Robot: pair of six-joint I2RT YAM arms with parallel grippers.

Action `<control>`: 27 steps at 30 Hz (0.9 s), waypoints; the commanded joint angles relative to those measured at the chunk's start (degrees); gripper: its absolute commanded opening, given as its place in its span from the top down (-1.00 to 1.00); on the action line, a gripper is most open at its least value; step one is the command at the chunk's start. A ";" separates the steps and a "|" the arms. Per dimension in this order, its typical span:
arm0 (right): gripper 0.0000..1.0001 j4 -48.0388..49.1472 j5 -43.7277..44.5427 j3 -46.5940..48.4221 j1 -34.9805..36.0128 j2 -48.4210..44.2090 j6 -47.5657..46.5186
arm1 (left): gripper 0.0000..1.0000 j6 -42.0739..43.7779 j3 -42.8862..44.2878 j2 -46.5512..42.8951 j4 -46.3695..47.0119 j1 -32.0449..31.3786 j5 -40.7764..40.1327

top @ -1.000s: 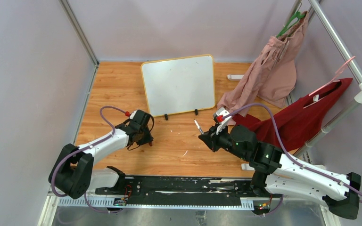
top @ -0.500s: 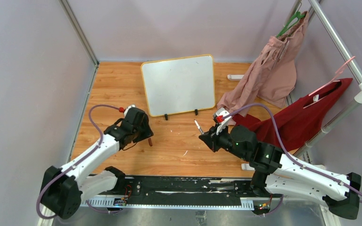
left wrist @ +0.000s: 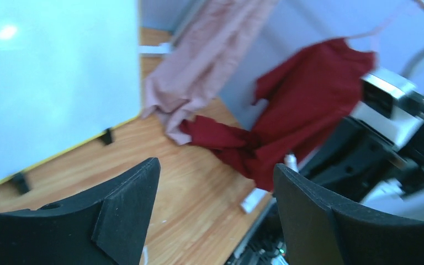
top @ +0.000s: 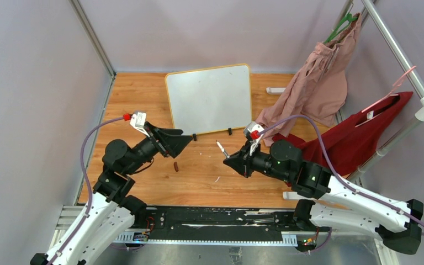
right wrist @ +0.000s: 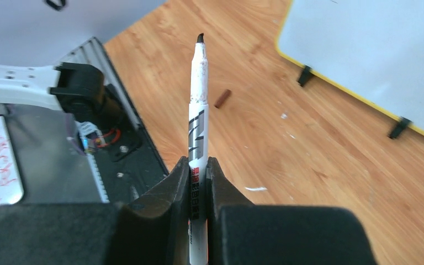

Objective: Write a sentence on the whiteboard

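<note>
The whiteboard (top: 208, 99) leans upright at the back of the wooden table on two black feet; it also shows in the left wrist view (left wrist: 55, 83) and the right wrist view (right wrist: 375, 49). Its face is blank and no sentence shows on it. My right gripper (top: 233, 160) (right wrist: 198, 160) is shut on a white marker (top: 221, 148) (right wrist: 199, 110), whose bare dark tip points up and to the left, in front of the board. A small brown cap (top: 176, 165) (right wrist: 222, 98) lies on the table. My left gripper (top: 185, 139) (left wrist: 216, 165) hangs open above it, with nothing between its fingers.
A pink garment (top: 314, 83) and a red garment (top: 353, 138) hang from a metal rack (top: 397, 49) on the right and spill onto the table. A small white object (top: 276, 90) lies right of the board. A black rail (top: 215, 218) runs along the near edge.
My left arm has risen off the table and its gripper has opened, leaving the brown cap lying on the wood. The right gripper with the marker has shifted slightly left.
</note>
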 commanded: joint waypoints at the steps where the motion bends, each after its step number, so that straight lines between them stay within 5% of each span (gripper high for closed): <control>1: 1.00 5.65 -9.49 4.69 -0.37 2.99 2.60 | -0.61 -1.73 -0.34 2.50 15.20 -0.40 18.98; 16: 1.00 14.91 -21.39 11.30 -0.44 13.16 6.80 | -0.57 -3.92 2.41 2.73 19.59 -0.48 31.69; 27: 1.00 14.03 -23.70 11.87 -0.31 14.02 6.28 | -0.17 -4.22 3.40 3.71 19.59 -0.41 31.15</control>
